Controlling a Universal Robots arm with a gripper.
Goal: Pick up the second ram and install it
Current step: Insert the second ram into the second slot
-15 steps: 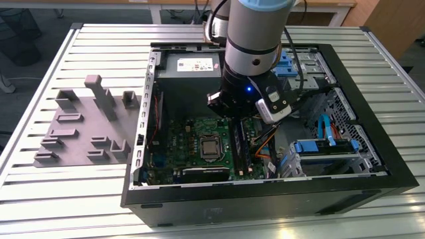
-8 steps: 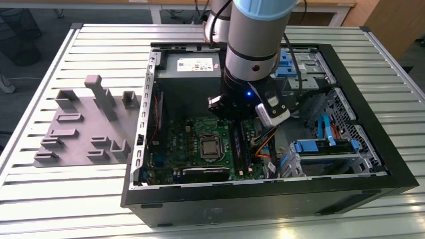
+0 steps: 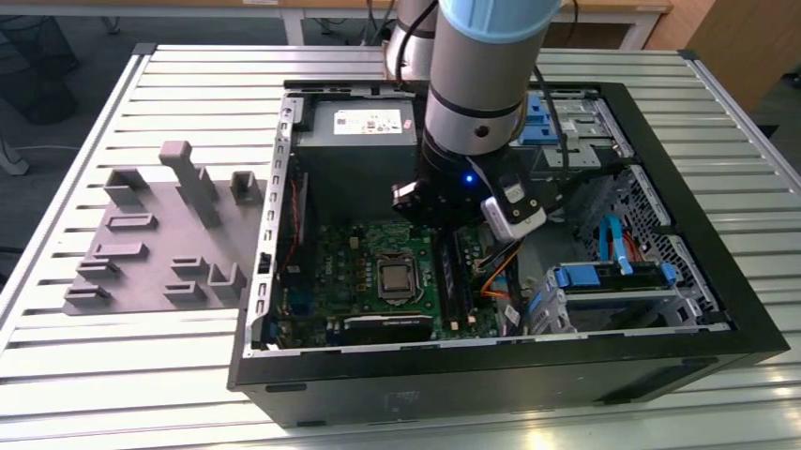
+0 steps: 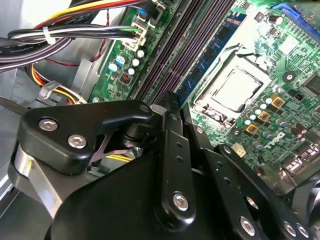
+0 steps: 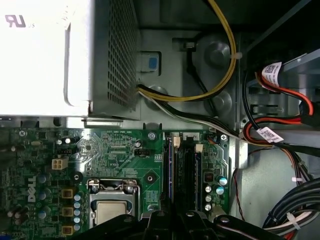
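Blue second ram still held; tool above slots.

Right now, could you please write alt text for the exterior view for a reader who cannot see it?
A robot arm reaches down into an open computer case lying on a slatted table, its claw low over the green motherboard near the memory slots. A grey parts holder sits at the exterior view's left.
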